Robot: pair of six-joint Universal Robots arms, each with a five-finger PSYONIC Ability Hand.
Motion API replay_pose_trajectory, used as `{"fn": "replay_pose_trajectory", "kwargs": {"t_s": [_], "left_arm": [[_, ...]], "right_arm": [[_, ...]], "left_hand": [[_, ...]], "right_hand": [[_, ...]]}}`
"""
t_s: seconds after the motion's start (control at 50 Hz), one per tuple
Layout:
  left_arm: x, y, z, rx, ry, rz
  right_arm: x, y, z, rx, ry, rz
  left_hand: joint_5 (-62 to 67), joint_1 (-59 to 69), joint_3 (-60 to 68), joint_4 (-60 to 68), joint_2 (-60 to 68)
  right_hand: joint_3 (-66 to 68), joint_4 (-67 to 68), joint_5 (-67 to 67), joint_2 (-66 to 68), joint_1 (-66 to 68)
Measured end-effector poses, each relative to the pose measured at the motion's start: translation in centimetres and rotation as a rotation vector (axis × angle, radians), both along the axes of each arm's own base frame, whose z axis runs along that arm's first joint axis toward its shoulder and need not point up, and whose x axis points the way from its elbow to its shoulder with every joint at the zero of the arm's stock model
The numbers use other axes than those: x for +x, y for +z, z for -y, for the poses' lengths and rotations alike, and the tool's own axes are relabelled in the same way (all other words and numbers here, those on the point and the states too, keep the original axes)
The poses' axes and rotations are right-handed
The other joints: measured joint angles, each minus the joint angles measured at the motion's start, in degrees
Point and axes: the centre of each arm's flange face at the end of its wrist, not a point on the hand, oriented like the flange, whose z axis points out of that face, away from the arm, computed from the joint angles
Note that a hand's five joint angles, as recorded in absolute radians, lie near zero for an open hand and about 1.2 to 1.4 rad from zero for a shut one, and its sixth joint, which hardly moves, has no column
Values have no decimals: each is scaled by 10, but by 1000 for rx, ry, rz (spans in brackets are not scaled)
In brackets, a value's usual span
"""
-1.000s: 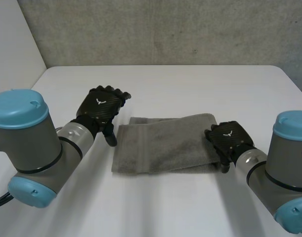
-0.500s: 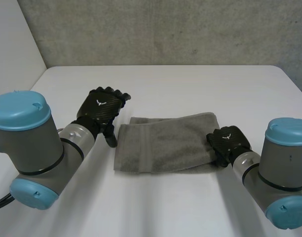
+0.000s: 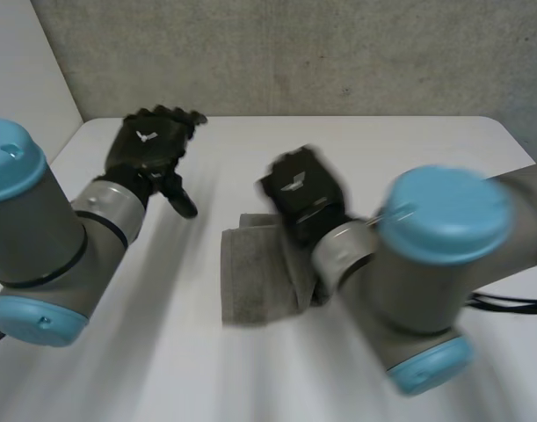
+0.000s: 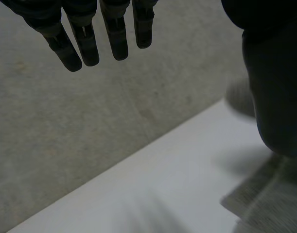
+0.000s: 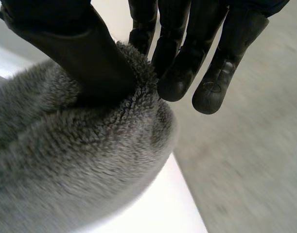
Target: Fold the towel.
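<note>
The grey towel [image 3: 259,272] lies folded on the white table [image 3: 409,141], its right end lifted and carried over its left part. My right hand [image 3: 301,195] is above the towel's middle, thumb and fingers pinching the towel [image 5: 80,160] edge between them. My left hand [image 3: 149,149] hovers over the table to the left of the towel, apart from it, fingers [image 4: 90,39] straight and open. A corner of the towel [image 4: 270,194] lies below that hand's thumb.
A grey concrete wall [image 3: 294,53] runs behind the table's far edge. Bare table surface [image 3: 206,378] lies in front of the towel and to its right.
My right hand closed on the towel's right end and swept it up and leftward over the towel. My left hand lifted and moved back to the left, away from the towel.
</note>
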Motion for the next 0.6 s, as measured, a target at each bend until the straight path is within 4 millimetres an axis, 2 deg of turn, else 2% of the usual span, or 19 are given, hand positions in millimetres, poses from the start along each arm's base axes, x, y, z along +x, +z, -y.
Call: {"fn": "replay_pose_trajectory", "kwargs": {"t_s": [0.08,0.14,0.2,0.24,0.26,0.28,0.3,0.46,0.54,0.6], "left_arm": [[6,6,4,5,34,-46],[8,5,6,15,44,-59],[10,3,6,26,49,-65],[10,2,7,30,50,-65],[10,2,7,31,50,-65],[10,1,7,32,49,-65],[10,1,7,33,48,-65],[-4,-8,3,51,11,-56],[-16,-19,-3,79,-24,-48],[-25,-31,-8,112,-50,-35]], "right_arm": [[24,-28,-30,21,104,-104],[31,-47,-43,47,142,-180],[33,-60,-50,86,152,-226],[30,-58,-47,116,134,-208],[29,-56,-46,127,125,-196],[24,-50,-40,157,96,-154],[22,-46,-37,171,82,-132],[-16,6,2,327,-77,198],[-30,14,18,372,-128,270],[-37,11,27,404,-148,282]], "left_hand": [[0,-1,0,0,0],[0,-1,-1,0,0],[-1,-1,-1,0,0],[-1,-1,-1,0,0],[-1,-1,-1,0,0],[-1,-1,-1,0,0],[-1,-1,-1,0,0],[-1,-1,-1,0,0],[-1,-1,-1,0,0],[-1,-1,-1,0,0]], "right_hand": [[0,0,0,0,0],[-12,-13,-13,-14,-15],[-253,-253,-248,-234,-236],[-426,-427,-429,-399,-411],[-473,-473,-477,-447,-457],[-576,-576,-590,-551,-557],[-606,-606,-619,-580,-578],[-630,-623,-627,-598,-606],[-630,-623,-627,-598,-606],[-630,-623,-627,-598,-607]]}}
